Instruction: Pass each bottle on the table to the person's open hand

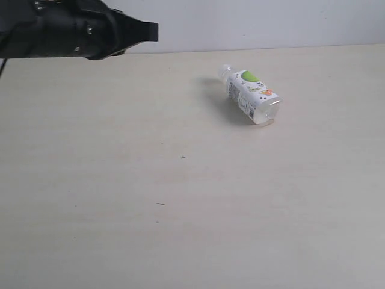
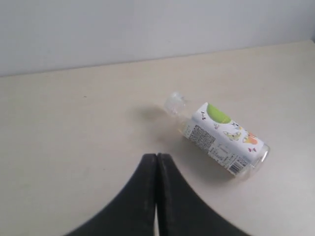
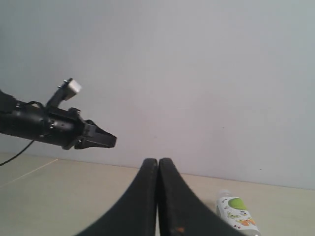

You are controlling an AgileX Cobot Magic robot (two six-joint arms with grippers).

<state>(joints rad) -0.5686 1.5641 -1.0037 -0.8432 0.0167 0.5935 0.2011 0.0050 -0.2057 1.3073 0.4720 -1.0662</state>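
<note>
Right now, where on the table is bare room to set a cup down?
Free: the whole near half of the table, and the stretch left of the bottle, which lies on its side near the far edge. The shut left gripper hangs above the far left. Nothing crowded.

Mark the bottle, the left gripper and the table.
bottle (image 1: pixel 249 95): exterior view, on the label at mid-body.
left gripper (image 2: pixel 156 158): left wrist view, where the shut fingertips meet.
table (image 1: pixel 120 211): exterior view, bare top near the front.
</note>
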